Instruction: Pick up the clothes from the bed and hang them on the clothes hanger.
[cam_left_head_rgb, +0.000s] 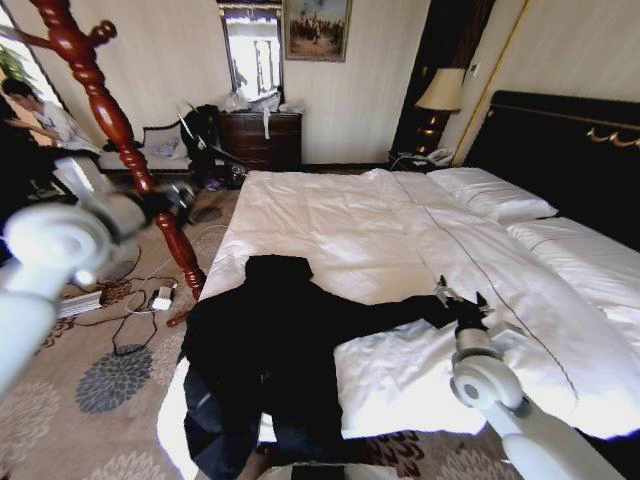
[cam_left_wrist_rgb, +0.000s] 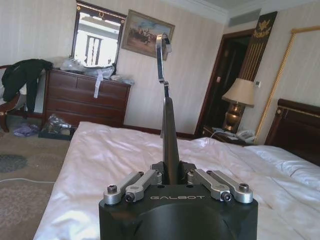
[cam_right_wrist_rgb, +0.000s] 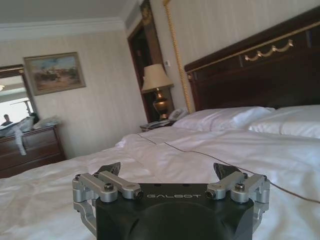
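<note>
The clothes (cam_left_head_rgb: 270, 350), a black long-sleeved jacket, lie spread on the near left corner of the bed (cam_left_head_rgb: 350, 220), partly hanging over its foot edge. One sleeve (cam_left_head_rgb: 400, 312) stretches right across the white duvet. My right gripper (cam_left_head_rgb: 462, 300) stands open at that sleeve's end, low over the duvet; in the right wrist view its fingers (cam_right_wrist_rgb: 110, 169) are spread with white bedding beyond them. My left gripper (cam_left_head_rgb: 183, 195) is raised left of the bed beside a wooden coat stand, its fingers (cam_left_wrist_rgb: 164, 115) closed on the clothes hanger and pointing roughly sideways. The clothes hanger's hook is in view in the left wrist picture.
A red-brown turned wooden coat stand (cam_left_head_rgb: 110, 120) rises at the bed's left side, with cables and a power strip (cam_left_head_rgb: 160, 297) on the carpet by its foot. A dresser (cam_left_head_rgb: 260, 138), a lamp (cam_left_head_rgb: 440, 92) and the black headboard (cam_left_head_rgb: 560, 150) line the far side.
</note>
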